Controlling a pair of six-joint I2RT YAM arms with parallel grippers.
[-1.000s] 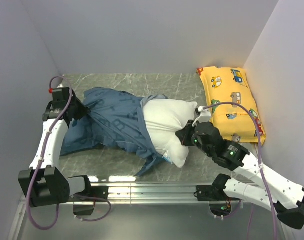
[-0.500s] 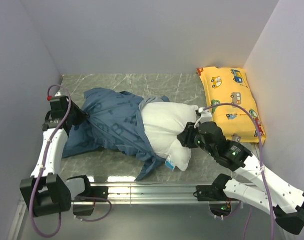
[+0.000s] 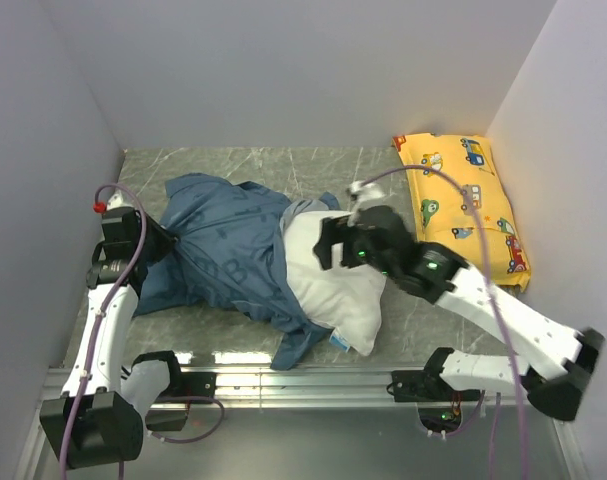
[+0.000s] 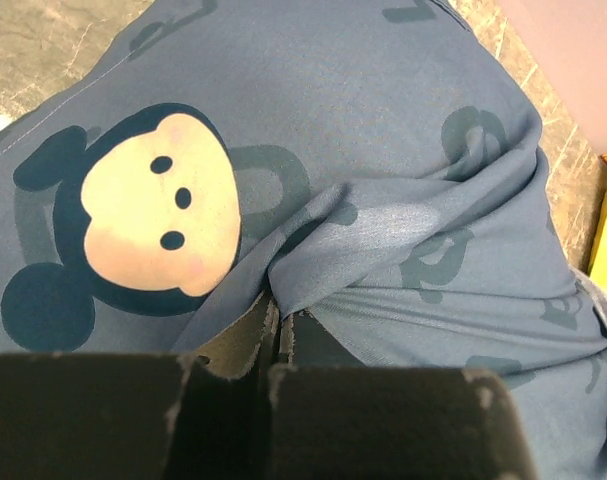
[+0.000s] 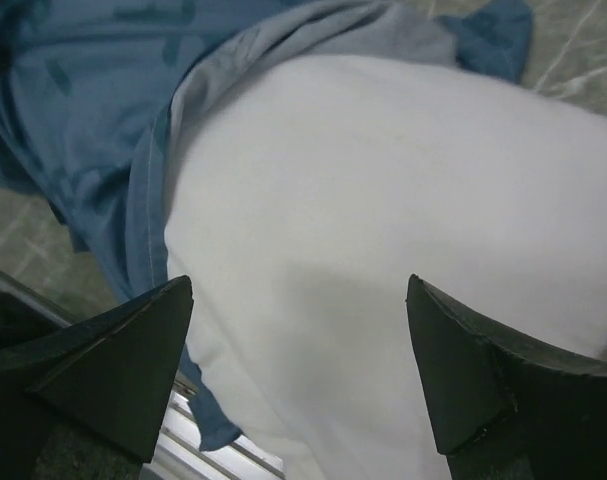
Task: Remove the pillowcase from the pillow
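The dark-blue pillowcase (image 3: 228, 250) lies bunched on the left half of the table and still covers the left end of the white pillow (image 3: 338, 290). In the left wrist view my left gripper (image 4: 275, 330) is shut on a pinched fold of the pillowcase (image 4: 403, 150), beside a printed mouse face (image 4: 148, 215). From above, the left gripper (image 3: 161, 240) sits at the pillowcase's left end. My right gripper (image 3: 335, 245) hovers over the pillow's bare top. Seen from the right wrist, the right gripper (image 5: 298, 290) stands wide open above the pillow (image 5: 383, 170), holding nothing, with the pillowcase (image 5: 83, 80) to its left.
A yellow car-print pillow (image 3: 463, 205) lies along the right wall. A metal rail (image 3: 303, 380) runs along the near edge of the marbled table (image 3: 243, 165). Walls close in on the left, back and right.
The right gripper has let go of the pillow's right end, opened wide and swung left and up over the pillow. The left gripper keeps its hold on the pillowcase.
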